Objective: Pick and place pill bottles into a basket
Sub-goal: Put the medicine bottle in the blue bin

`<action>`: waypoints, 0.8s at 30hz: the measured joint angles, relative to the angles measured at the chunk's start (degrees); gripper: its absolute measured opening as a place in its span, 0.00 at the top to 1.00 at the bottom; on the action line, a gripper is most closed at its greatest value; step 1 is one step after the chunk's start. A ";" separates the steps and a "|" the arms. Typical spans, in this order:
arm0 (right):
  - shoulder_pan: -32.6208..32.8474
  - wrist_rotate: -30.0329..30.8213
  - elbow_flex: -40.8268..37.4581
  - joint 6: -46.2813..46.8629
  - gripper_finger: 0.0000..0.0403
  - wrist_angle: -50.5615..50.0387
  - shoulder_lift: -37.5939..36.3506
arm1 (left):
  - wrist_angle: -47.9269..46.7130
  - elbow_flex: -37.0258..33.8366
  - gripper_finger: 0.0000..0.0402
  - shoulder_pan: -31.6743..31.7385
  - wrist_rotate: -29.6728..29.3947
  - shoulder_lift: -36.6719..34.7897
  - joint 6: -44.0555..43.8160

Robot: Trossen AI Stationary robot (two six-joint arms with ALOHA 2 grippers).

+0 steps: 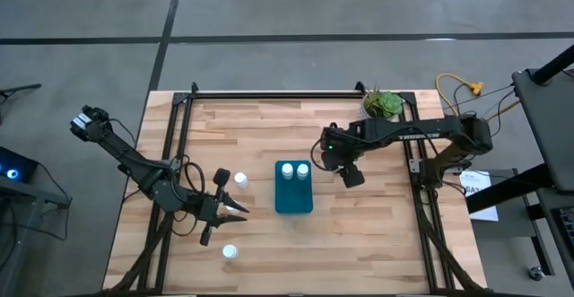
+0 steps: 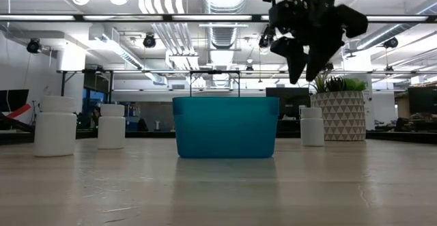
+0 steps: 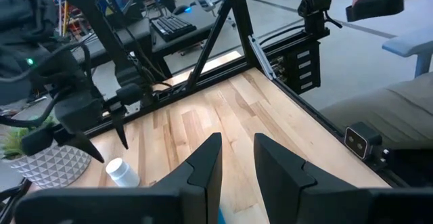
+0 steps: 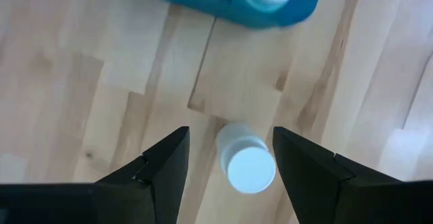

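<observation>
The teal basket [image 1: 293, 198] stands mid-table with two pill bottles [image 1: 294, 170] in its far end. My right gripper [image 1: 345, 170] hangs open to the basket's right, pointing down over one upright bottle [image 4: 247, 162]. Its fingers stand on either side of that bottle and above it, clear of it in the low view [image 2: 312, 126]. Two more bottles stand on their bases left of the basket [image 1: 240, 179] and one near the front edge [image 1: 230, 252]. My left gripper [image 1: 235, 211] waits partly open, left of the basket.
A patterned white pot with a green plant [image 1: 384, 105] stands at the far right corner. Dark frame rails [image 1: 179, 135] run along the table's left, right and far sides. Bare wood lies right of the basket and along the near edge.
</observation>
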 joint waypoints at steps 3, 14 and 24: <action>-0.20 0.94 -2.04 -0.83 0.49 1.26 0.06 | 0.03 0.00 0.83 0.00 0.00 0.00 0.00; -1.95 3.96 -6.23 -2.58 0.49 5.47 -0.26 | 0.07 0.00 0.83 0.00 -0.01 0.00 0.04; -6.15 -0.47 -6.34 -2.80 0.49 5.75 -0.24 | 0.07 0.00 0.83 0.00 -0.01 0.00 0.04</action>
